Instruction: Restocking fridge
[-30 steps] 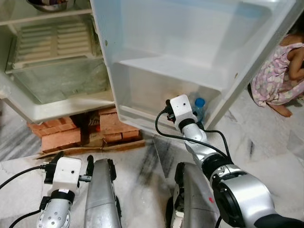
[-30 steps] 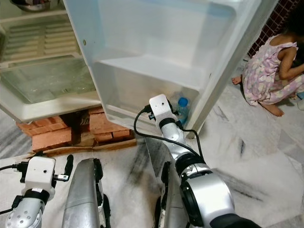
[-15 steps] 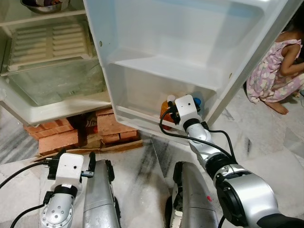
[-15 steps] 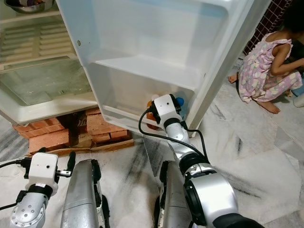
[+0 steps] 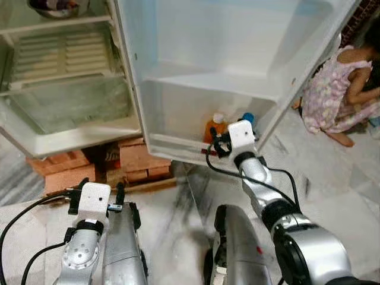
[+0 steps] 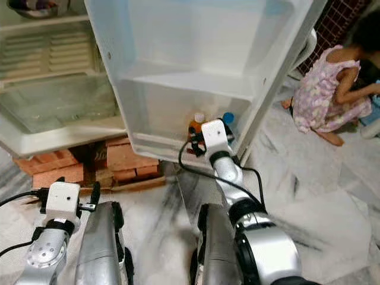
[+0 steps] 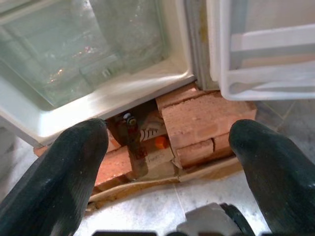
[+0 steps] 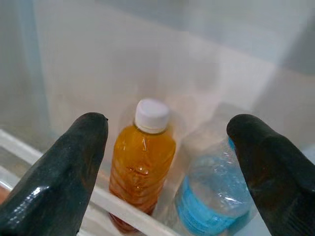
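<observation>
An orange juice bottle [image 8: 142, 162] with a white cap stands upright in the lowest shelf [image 5: 178, 143] of the open fridge door. A blue-capped water bottle [image 8: 211, 199] stands right beside it. My right gripper [image 8: 170, 125] is open just outside this shelf, its fingers [image 8: 74, 162] spread wide in front of both bottles and touching neither. In the left eye view the orange bottle [image 5: 215, 126] and water bottle [image 5: 247, 118] sit just behind that gripper [image 5: 217, 144]. My left gripper [image 5: 98, 185] hangs open low over the floor, holding nothing.
The fridge body stands open at left, with a clear crisper drawer [image 5: 71, 107] and a steel bowl [image 5: 56, 6] on a shelf above. Red bricks [image 5: 136, 160] prop the fridge up. A person in a floral dress [image 5: 338, 95] crouches on the marble floor at right.
My right gripper has drawn back from the door shelf, and the orange bottle now stands free beside the water bottle. The camera view has shifted slightly; the left arm stays idle.
</observation>
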Controlling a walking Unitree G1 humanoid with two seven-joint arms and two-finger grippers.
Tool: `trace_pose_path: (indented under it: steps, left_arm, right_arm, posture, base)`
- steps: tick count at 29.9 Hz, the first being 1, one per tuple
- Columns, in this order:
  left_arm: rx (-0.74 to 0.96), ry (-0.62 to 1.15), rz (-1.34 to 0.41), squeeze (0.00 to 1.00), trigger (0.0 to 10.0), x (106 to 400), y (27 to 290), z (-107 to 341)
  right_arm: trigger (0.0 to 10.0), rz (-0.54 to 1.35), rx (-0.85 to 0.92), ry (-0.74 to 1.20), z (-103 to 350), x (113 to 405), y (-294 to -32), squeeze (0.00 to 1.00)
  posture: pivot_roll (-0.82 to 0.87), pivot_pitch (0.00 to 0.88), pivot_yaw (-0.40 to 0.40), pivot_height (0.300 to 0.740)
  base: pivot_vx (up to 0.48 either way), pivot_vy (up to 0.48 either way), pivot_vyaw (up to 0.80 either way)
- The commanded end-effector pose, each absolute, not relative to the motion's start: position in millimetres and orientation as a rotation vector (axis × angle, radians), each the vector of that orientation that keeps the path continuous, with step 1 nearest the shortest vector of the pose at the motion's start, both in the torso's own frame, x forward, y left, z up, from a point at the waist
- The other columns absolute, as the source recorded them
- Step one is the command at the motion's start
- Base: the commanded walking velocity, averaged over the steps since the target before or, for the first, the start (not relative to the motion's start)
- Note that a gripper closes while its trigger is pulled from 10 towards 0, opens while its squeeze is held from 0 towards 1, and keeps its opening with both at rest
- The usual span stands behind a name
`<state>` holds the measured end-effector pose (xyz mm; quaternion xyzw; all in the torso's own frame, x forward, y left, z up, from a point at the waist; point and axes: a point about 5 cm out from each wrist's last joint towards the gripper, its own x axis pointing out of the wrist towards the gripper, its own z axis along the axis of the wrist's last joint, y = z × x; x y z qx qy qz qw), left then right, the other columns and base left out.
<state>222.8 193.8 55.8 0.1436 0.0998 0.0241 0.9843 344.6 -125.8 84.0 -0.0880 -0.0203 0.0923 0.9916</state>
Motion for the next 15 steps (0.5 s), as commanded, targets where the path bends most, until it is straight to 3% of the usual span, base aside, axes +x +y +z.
trace_pose_path:
  steps: [1,4,5,7,8,15]
  left_arm:
    - [0.286,0.198,0.039,0.0,10.0,226.5,190.9,53.7]
    - [0.289,0.188,0.029,0.0,10.0,231.5,188.3,54.9]
    - [0.293,0.179,0.025,0.0,10.0,235.3,187.8,56.0]
    - [0.295,0.174,0.025,0.0,10.0,237.7,188.1,56.6]
    - [0.293,0.17,0.029,0.0,10.0,238.2,189.1,57.1]
    - [0.277,0.151,0.029,0.0,10.0,245.1,188.9,54.9]
  right_arm:
    - [10.0,0.161,-0.136,-0.089,88.1,341.1,-129.8,1.0]
    - [10.0,0.153,-0.105,-0.12,91.3,336.4,-129.5,1.0]
    - [10.0,0.155,-0.095,-0.145,96.0,331.8,-128.0,0.35]
    - [10.0,0.156,-0.088,-0.153,98.5,330.4,-127.5,0.35]
    - [10.0,0.159,-0.075,-0.172,102.1,327.1,-127.3,0.0]
    - [10.0,0.198,-0.015,-0.208,112.9,300.0,-133.7,0.0]
  posture:
    - [0.11,0.03,-0.058,0.538]
    - [0.09,0.024,-0.053,0.538]
    - [0.08,0.02,-0.043,0.538]
    - [0.08,0.016,-0.035,0.538]
    - [0.07,0.014,-0.036,0.538]
    - [0.04,0.0,-0.037,0.553]
  base:
    - [0.0,0.0,0.0]
    - [0.0,0.0,0.0]
    - [0.0,0.0,0.0]
    - [0.0,0.0,0.0]
    - [0.0,0.0,0.0]
    - [0.0,0.0,0.0]
